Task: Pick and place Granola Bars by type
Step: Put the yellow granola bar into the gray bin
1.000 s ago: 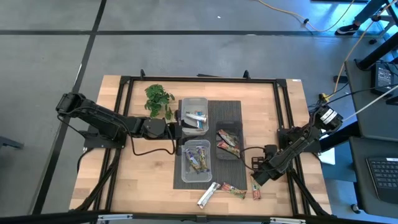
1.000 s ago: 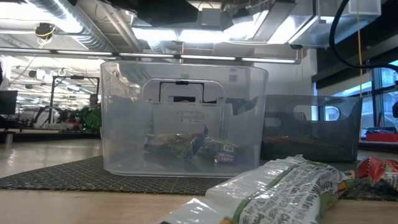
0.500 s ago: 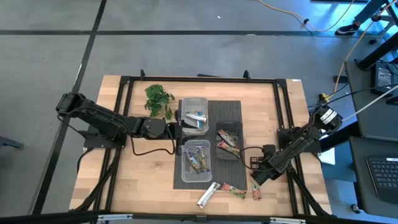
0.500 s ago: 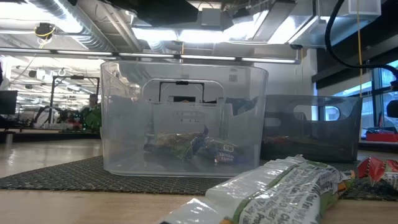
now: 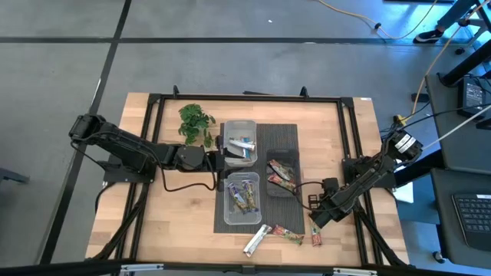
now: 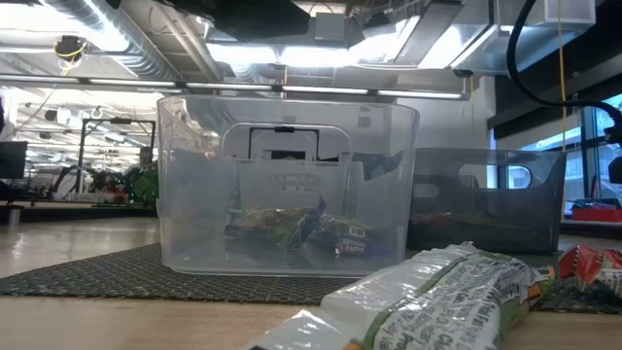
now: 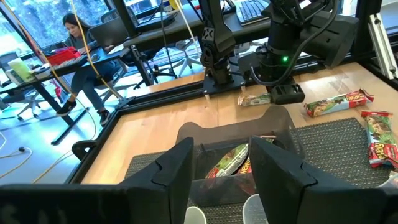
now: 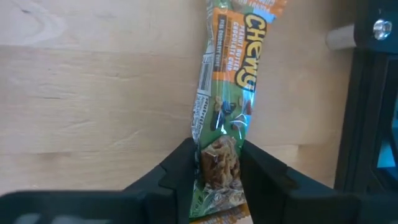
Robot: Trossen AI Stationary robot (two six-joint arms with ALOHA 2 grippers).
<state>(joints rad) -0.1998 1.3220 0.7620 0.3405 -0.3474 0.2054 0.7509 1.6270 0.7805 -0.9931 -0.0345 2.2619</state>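
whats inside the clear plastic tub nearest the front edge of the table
The clear plastic tub holds two wrapped granola bars in dark and bluish wrappers, lying side by side.

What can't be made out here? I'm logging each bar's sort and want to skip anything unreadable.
- Bar in the right gripper: right wrist view cuts its top off; the fingers cover its lower end.
- Bars in the dark tub: too small from above; smoky wall hides them in the low view.
- Bars in the far clear tub: labels too small.
- Silver bar: blurred, cut by the low view's bottom edge.
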